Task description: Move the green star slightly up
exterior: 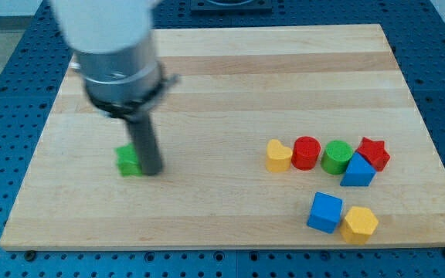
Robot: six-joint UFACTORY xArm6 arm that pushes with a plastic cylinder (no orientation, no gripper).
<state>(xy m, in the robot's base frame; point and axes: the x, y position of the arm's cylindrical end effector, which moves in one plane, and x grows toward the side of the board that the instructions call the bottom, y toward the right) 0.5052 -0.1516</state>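
Note:
The green star (pixel 128 161) lies on the wooden board (pixel 222 85) at the view's left, partly hidden by my rod. My tip (pixel 153 171) rests on the board right against the star's right side, slightly below its middle. The arm's grey and white body hangs over the board's upper left.
At the view's right stands a row: a yellow heart-like block (pixel 278 155), a red cylinder (pixel 306 152), a green cylinder (pixel 336 156), a red star (pixel 374 152). A blue triangular block (pixel 358 171) sits just below them. A blue cube (pixel 325 212) and a yellow hexagon (pixel 359 224) lie lower right.

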